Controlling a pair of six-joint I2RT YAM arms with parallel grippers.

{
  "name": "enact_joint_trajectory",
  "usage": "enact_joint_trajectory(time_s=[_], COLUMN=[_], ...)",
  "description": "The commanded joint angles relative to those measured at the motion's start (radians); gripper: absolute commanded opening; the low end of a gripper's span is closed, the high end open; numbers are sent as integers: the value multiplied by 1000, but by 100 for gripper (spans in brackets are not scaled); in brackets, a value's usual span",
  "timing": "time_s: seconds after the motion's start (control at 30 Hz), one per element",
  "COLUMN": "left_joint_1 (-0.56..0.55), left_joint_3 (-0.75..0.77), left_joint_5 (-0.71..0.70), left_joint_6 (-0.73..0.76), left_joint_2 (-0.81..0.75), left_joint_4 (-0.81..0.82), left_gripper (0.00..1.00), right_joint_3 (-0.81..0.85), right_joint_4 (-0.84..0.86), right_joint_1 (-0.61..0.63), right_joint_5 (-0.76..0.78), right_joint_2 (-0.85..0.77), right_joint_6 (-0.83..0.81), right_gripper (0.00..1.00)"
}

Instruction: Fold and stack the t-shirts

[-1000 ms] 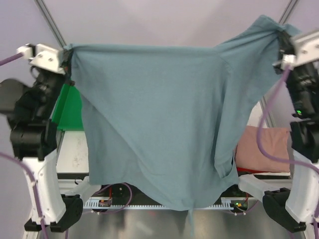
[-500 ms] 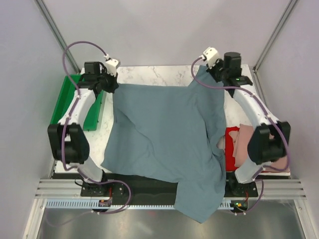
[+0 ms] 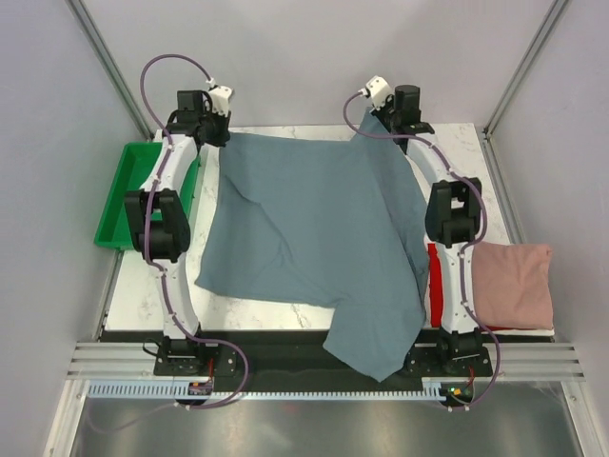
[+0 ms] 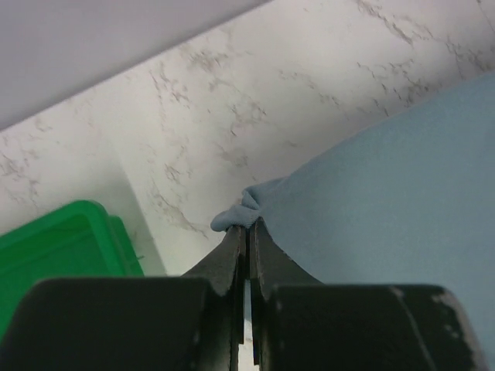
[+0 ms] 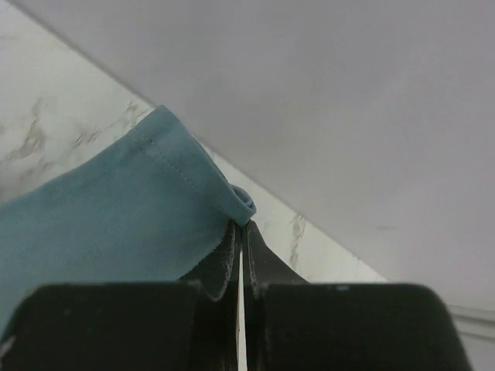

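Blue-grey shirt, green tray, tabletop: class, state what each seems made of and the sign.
Shirt: soft matt cloth; it creases, hem stitched. Tray: probably plastic; smooth, uniform green, moulded rim. Tabletop: marble-look, white with grey veins; stone or laminate, cannot tell.

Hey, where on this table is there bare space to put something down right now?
Bare marble: a strip along the far edge of the table, the far right corner outside the right arm, and a near-left strip below the hem of the blue-grey shirt. That shirt covers the middle; the pink shirt and red shirt crowd the near right.
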Motion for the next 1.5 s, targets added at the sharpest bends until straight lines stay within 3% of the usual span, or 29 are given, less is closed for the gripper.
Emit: enact_joint_trajectory(time_s=[0.0, 0.2, 0.4, 0.73, 0.97, 1.47], left_joint_1=[5, 5, 2, 2, 6, 51], left_joint_3=[155, 316, 405, 335, 258, 235], left_joint_5=[-58, -86, -95, -35, -34, 35], left_joint_6=[-18, -24, -33, -35, -16, -49], left_joint_2=[74, 188, 258, 194, 162, 128], left_joint_4=[-3, -4, 63, 71, 175, 195], left_gripper=[2, 4, 6, 7, 2, 2], right_joint_3=[187, 259, 362, 10, -61, -302], right_joint_4=[129, 361, 409, 401, 351, 254], right_joint_1=[1, 24, 30, 45, 45, 70], right_joint_5=[55, 95, 120, 144, 186, 242], right_joint_2=[105, 231, 306, 37, -49, -230], right_joint_6=[-45, -136, -119, -145, -142, -129], right_gripper=[0, 0, 0, 0, 0, 0])
